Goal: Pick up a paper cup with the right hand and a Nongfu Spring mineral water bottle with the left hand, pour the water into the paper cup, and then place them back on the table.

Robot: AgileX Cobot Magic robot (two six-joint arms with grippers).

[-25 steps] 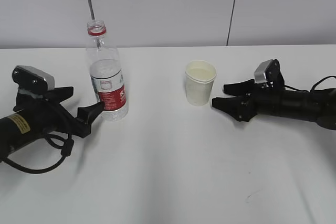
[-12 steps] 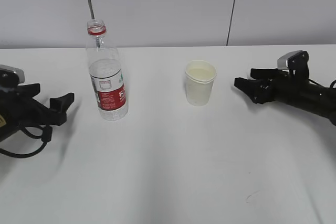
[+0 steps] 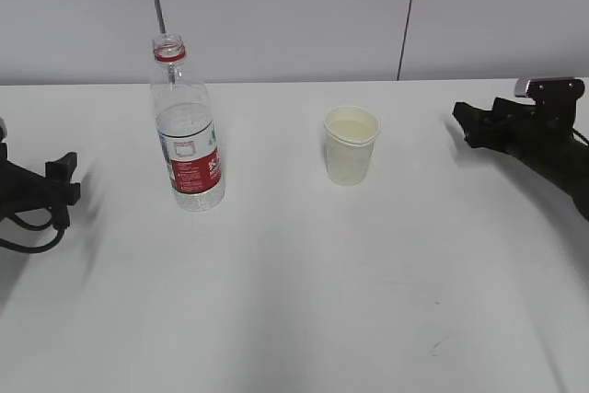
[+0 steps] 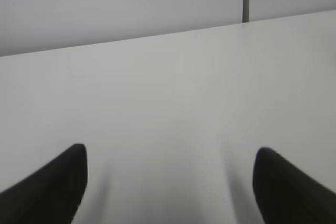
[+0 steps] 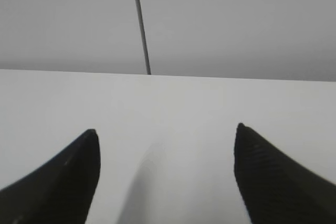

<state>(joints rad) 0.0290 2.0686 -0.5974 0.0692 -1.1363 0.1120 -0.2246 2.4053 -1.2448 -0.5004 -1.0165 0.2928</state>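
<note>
The Nongfu Spring bottle [image 3: 188, 131] stands upright and uncapped on the white table [image 3: 294, 292], left of centre, with water up to about its label. The paper cup [image 3: 351, 145] stands upright to its right and holds water. My left gripper [image 3: 66, 181] is open and empty at the far left edge, well clear of the bottle. My right gripper [image 3: 469, 122] is open and empty at the far right, well clear of the cup. Both wrist views show only bare table between spread fingertips [image 4: 68, 174] [image 5: 79, 161]; neither bottle nor cup is in them.
A grey wall with dark vertical seams [image 3: 408, 16] runs behind the table's far edge. A small dark mark [image 3: 439, 347] lies on the tabletop near the front right.
Both arms have drawn back outward: the left gripper from beside the bottle to the left edge, the right gripper from beside the cup to the right edge. Bottle and cup have not moved.
</note>
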